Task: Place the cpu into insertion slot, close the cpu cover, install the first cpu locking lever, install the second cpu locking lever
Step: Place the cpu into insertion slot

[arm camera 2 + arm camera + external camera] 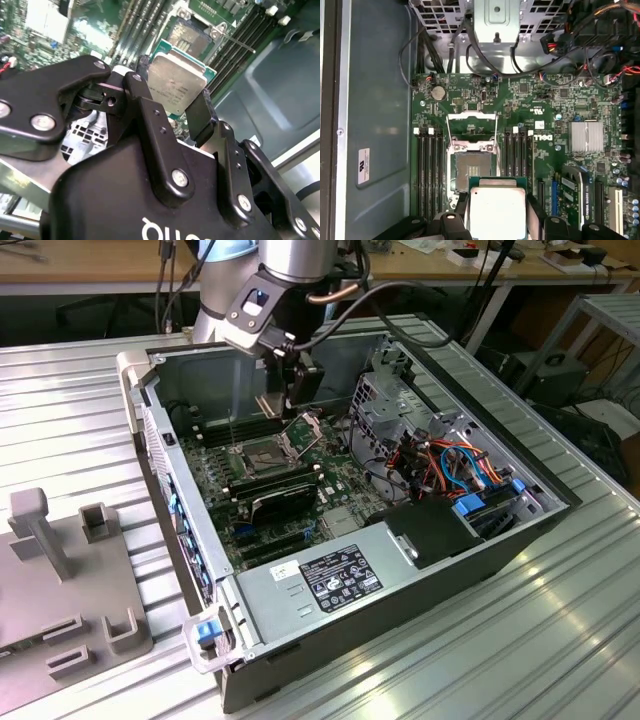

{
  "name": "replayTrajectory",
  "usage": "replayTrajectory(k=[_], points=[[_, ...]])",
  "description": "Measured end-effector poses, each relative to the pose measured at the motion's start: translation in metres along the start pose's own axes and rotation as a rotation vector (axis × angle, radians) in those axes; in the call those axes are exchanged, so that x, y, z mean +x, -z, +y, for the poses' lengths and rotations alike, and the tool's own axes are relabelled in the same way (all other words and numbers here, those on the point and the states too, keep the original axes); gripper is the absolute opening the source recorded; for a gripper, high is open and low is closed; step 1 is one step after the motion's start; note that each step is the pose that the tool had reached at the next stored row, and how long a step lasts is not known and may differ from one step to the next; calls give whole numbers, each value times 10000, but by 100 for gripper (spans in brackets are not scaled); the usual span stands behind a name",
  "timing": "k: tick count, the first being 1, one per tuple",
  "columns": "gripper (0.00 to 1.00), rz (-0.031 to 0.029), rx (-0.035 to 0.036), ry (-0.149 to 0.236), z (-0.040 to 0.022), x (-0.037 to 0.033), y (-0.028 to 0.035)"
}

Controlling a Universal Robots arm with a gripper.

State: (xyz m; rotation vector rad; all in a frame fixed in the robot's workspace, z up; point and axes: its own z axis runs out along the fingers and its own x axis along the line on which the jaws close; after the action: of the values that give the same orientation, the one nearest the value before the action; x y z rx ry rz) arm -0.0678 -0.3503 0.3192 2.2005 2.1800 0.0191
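Over the motherboard [530, 100], inside the open computer case [470, 540], the gripper [498, 216] pinches the cpu [497, 205]. Its two black fingers [147, 107] clamp opposite edges, and the silver top faces the wrist cameras. The chip is off the board, carried flat or nearly so.

Key relation: the insertion slot [472, 167] is bare and dark and lies just past the chip's free edge, on the side toward the raised cpu cover [472, 116]. The chip is beside the slot rather than centred over it, and in the first wrist view one edge overlaps the slot's near rim. The chip is square, so it has no long axis. Its sides run roughly parallel to the slot's rim, so it looks to need a shift rather than a turn.

The cover is hinged up at the slot's far side, leaving the slot open. In the exterior view the gripper [300, 390] hangs above the slot [265, 452], toward the exterior view's right. Its height over the board is hard to judge, though it is probably well clear.
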Motion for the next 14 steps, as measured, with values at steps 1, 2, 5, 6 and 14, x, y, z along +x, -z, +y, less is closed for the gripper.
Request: replayTrajectory(k=[1, 2, 5, 6, 14], points=[[55, 1, 0, -7, -1, 23, -18], [55, 1, -1, -13, -1, 45, -36], [55, 0, 1, -39, -4, 111, -89], [55, 0, 0, -48, -6, 134, -109], [55, -4, 2, -118, -14, 322, -282]])
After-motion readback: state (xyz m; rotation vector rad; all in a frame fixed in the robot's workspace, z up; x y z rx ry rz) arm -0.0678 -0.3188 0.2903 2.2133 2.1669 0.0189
